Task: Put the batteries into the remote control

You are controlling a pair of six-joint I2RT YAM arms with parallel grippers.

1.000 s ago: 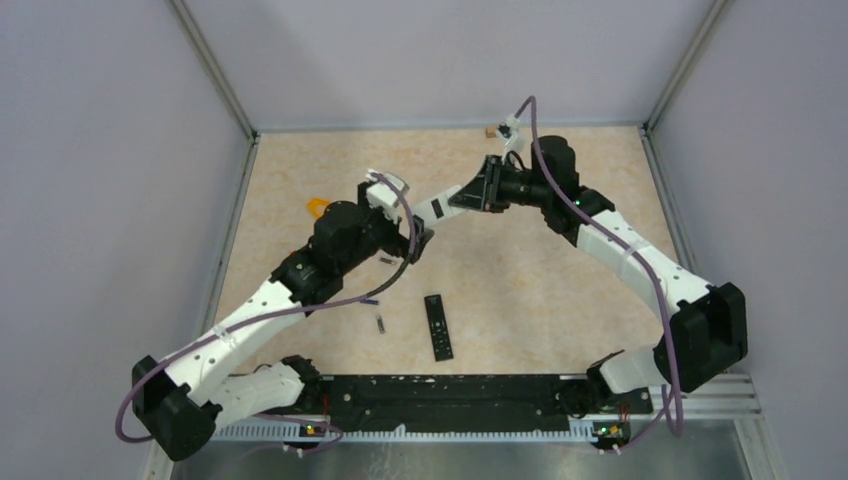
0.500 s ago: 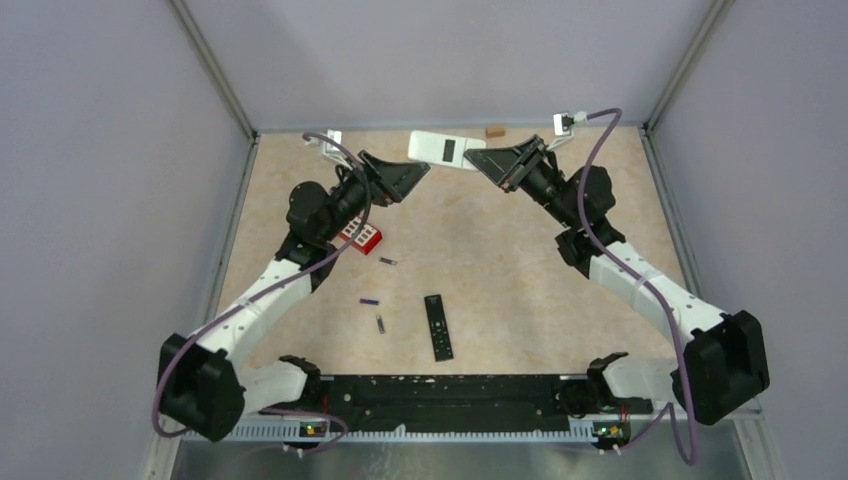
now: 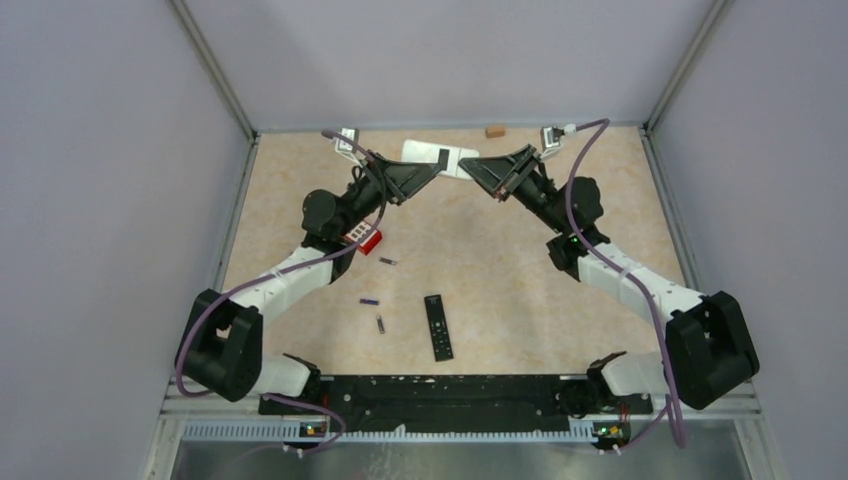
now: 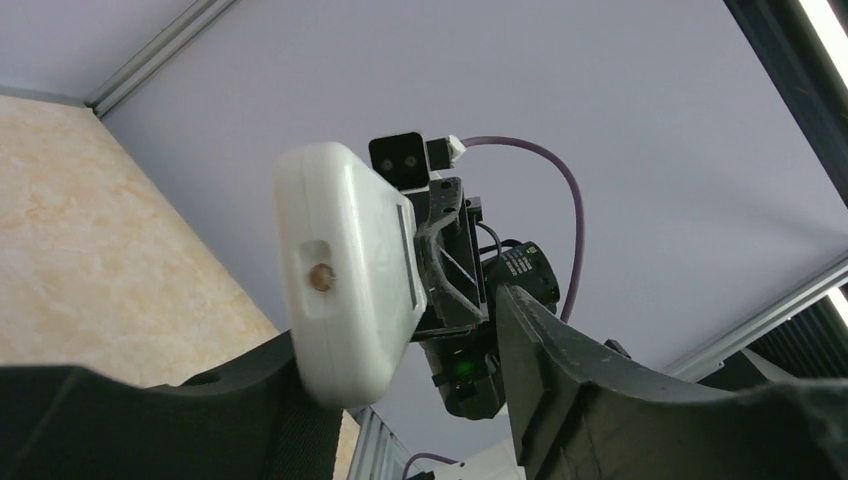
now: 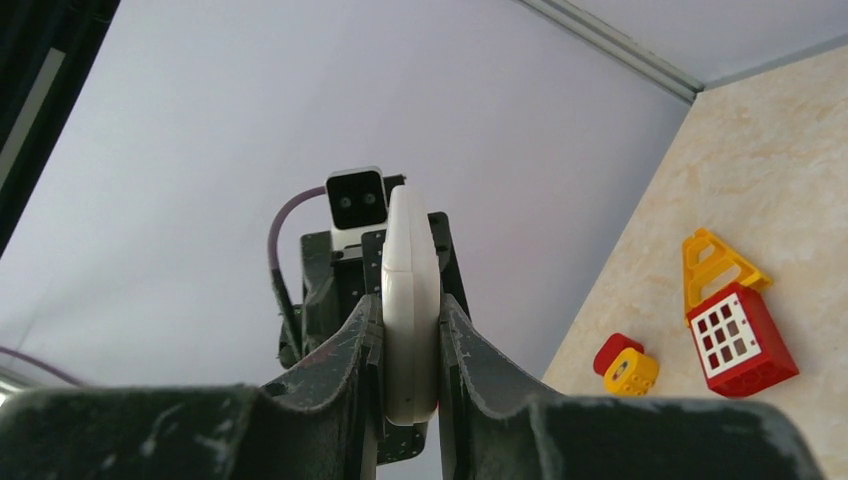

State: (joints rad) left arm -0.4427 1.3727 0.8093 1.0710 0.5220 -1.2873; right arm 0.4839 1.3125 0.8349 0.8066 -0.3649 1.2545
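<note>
The white remote control (image 3: 440,157) is held in the air near the back wall, its dark slot facing up. My right gripper (image 3: 473,167) is shut on its right end, and in the right wrist view both pads press the edge-on remote (image 5: 410,300). My left gripper (image 3: 432,172) reaches the remote's left end. In the left wrist view the remote (image 4: 345,270) lies against one finger (image 4: 250,400) while the other finger (image 4: 560,370) stands apart from it. Three small dark batteries (image 3: 388,261), (image 3: 369,301), (image 3: 380,323) lie on the table.
A black remote (image 3: 437,327) lies on the table near the arm bases. A red toy block (image 3: 363,239) sits under the left arm, and a small brown block (image 3: 494,131) lies by the back wall. The right wrist view shows a red-and-yellow toy house (image 5: 735,320) and a small red-and-yellow block (image 5: 625,365).
Both arms lifted from mid-table toward the back wall, the right one carrying the white remote. The left gripper came up to the remote's free end and its jaws narrowed.
</note>
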